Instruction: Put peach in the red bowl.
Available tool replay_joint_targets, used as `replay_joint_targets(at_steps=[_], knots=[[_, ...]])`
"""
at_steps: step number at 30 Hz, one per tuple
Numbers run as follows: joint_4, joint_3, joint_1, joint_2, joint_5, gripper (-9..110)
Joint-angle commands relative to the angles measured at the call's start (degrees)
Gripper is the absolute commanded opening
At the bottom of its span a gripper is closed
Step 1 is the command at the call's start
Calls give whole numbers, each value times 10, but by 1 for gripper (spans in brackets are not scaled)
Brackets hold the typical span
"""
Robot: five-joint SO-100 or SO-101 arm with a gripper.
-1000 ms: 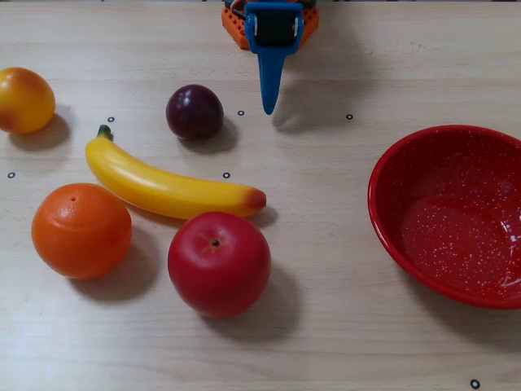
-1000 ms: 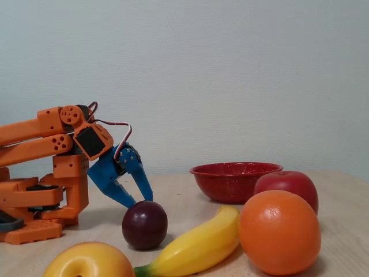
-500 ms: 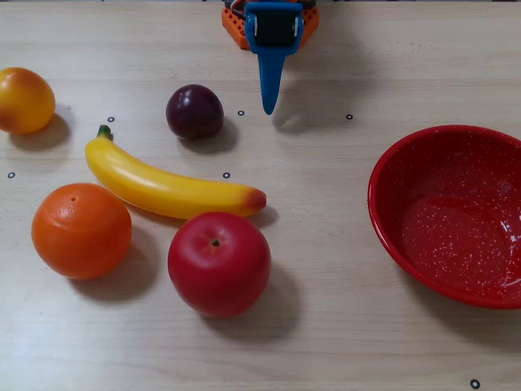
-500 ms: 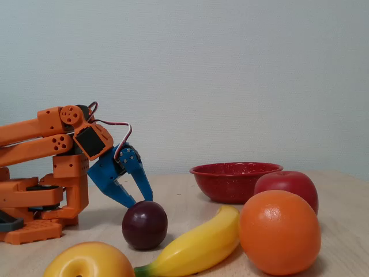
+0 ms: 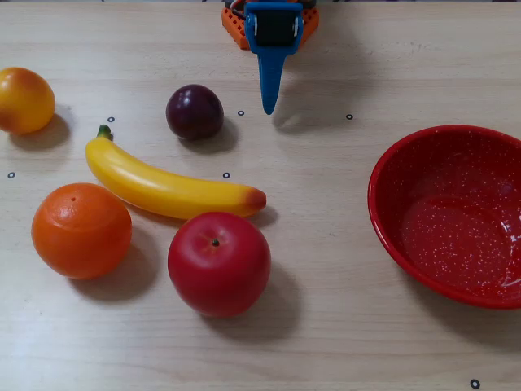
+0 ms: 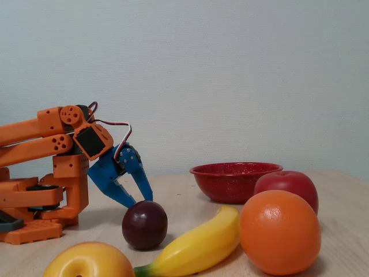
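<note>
The peach (image 5: 24, 99), yellow-orange with a reddish blush, lies at the far left of the table; it also shows at the bottom left of a fixed view (image 6: 89, 261). The empty red speckled bowl (image 5: 456, 220) stands at the right, and appears behind the fruit in a fixed view (image 6: 230, 184). My blue gripper (image 5: 269, 104) hangs at the top centre, pointing down, well to the right of the peach and left of the bowl. In a fixed view the gripper (image 6: 139, 201) is slightly open and empty, just above the table behind a plum.
A dark plum (image 5: 194, 112) lies just left of the gripper. A banana (image 5: 167, 187), an orange (image 5: 81, 230) and a red apple (image 5: 218, 262) lie between the peach and the bowl. The orange arm base (image 6: 34, 202) stands at the back.
</note>
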Motion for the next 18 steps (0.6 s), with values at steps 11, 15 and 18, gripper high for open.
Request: replay_joint_targets(at_steps=[11,15,18], knots=[[37,-164,21,-115,-11,0],[76,-264,48,-173,-15,0],[104,-345,73,-226,-26,0]])
